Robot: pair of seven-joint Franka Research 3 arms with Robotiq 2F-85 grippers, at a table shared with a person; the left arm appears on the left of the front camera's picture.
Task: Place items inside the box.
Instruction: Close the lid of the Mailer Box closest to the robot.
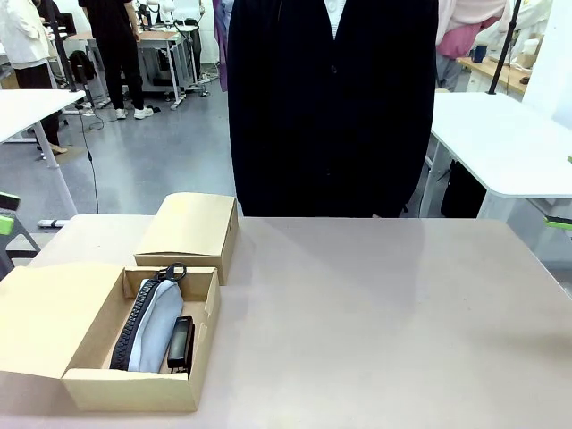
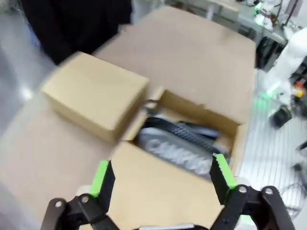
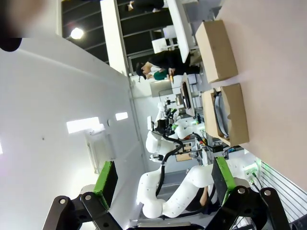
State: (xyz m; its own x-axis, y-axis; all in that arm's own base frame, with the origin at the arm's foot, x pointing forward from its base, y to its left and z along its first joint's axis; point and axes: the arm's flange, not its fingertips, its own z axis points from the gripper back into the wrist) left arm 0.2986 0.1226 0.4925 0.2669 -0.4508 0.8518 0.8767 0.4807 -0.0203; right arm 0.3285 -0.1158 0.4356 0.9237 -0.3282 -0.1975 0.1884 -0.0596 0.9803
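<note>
Sitting in the open cardboard box (image 1: 204, 315) at the table's (image 1: 375, 313) near left corner: a grey pencil case (image 1: 154, 323) with its dark zip side turned left, and a black stapler (image 1: 180, 344) tucked against its right side. A second, closed box (image 1: 189, 231) stands just behind, touching the open one's far edge. A person in dark clothes (image 1: 331, 107) stands at the far side. Left gripper (image 2: 160, 177) hovers above the open box flap, fingers spread wide, nothing between them. Right gripper (image 3: 163, 179) is spread wide too, empty, well apart from the boxes
</note>
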